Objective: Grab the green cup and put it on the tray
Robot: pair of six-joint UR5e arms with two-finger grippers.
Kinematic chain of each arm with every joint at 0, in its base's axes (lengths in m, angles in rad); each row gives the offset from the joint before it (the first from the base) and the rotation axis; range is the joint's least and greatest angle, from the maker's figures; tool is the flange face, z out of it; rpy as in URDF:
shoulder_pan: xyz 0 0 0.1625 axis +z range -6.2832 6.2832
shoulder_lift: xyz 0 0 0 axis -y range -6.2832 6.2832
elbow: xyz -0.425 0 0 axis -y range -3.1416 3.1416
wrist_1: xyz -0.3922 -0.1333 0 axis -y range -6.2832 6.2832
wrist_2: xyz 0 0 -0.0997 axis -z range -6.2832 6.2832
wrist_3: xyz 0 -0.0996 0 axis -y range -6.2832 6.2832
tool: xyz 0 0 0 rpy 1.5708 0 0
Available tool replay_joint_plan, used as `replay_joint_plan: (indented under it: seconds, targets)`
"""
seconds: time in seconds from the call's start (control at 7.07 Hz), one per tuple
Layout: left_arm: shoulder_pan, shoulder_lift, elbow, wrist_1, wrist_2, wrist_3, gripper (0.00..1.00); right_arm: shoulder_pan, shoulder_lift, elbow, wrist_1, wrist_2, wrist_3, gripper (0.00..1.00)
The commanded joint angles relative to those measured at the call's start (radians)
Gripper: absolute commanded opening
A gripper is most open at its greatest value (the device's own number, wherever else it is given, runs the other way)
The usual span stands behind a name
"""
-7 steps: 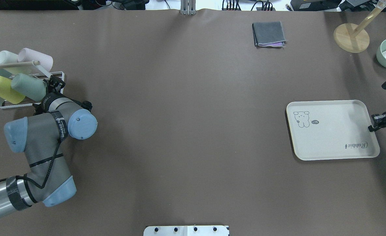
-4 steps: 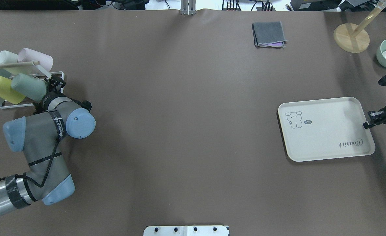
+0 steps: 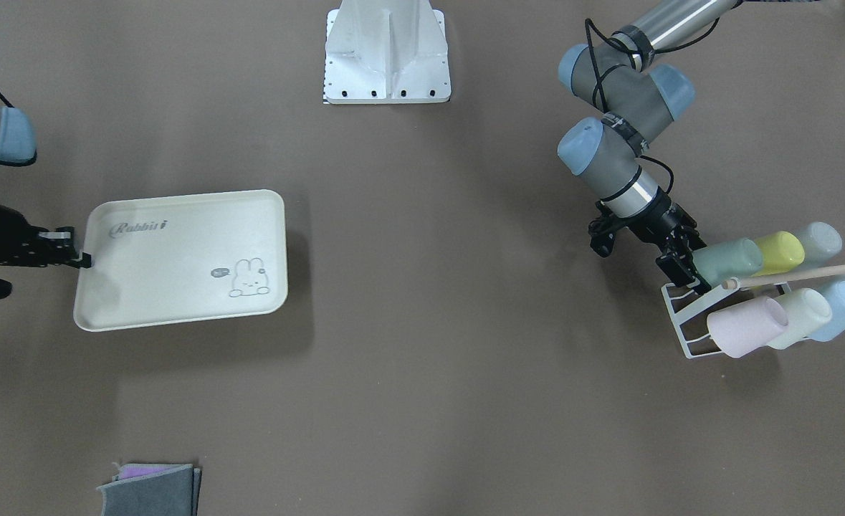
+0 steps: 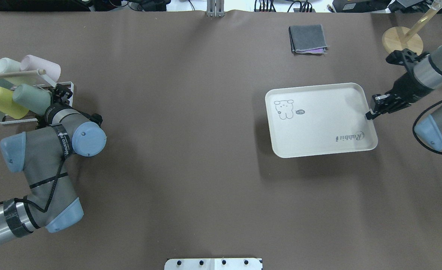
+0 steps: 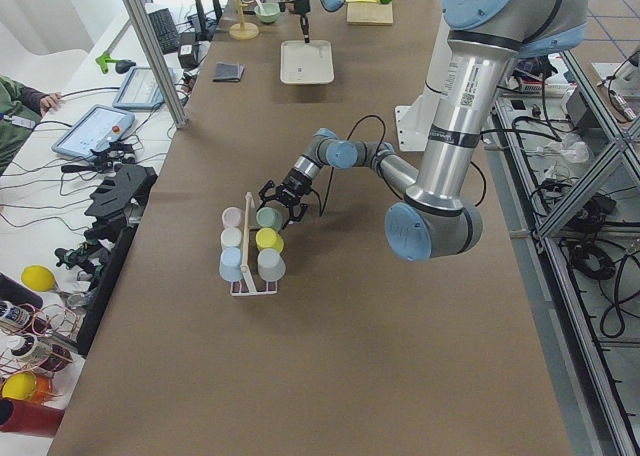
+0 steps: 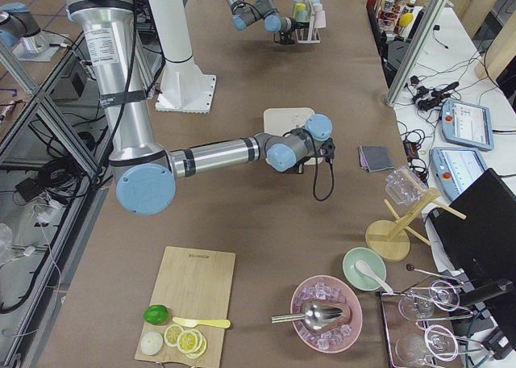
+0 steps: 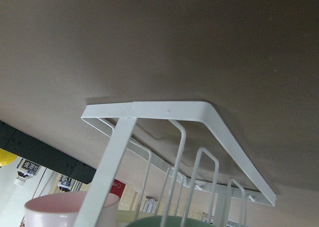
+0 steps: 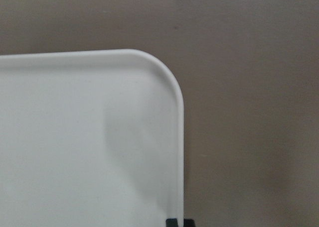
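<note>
green cup stands upside down on the white wire rack at the left edge of the overhead frame, beside a yellow cup. left claw sits at its near end; i cannot tell whether it is spread or pinching. right claw pinches the right rim of the tray, right of centre.

Left arm: elbow folded, forearm low over the table, wrist angled toward the table's left end. Left gripper: fingers either side of the green cup at its closed end; contact unclear. Right arm: enters from the right edge, wrist sloping down. Right gripper: jaws pinched on the rim of the tray, short side.
</note>
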Motion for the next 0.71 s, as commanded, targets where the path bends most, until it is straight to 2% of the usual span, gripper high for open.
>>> replay_joint_plan:
  seconds: [0.0,0.28,0.57]
  targets:
    - [-0.004,0.009,0.018,-0.037,0.000,0.000,0.91,-0.162,0.165,-0.014,-0.008,-0.075,0.208,0.00]
    - [-0.004,0.009,0.019,-0.042,0.000,0.000,0.70,-0.271,0.272,-0.036,-0.033,-0.132,0.268,0.00]
    - [-0.004,0.009,0.014,-0.042,0.000,-0.003,0.64,-0.348,0.320,-0.043,-0.050,-0.244,0.351,0.00]
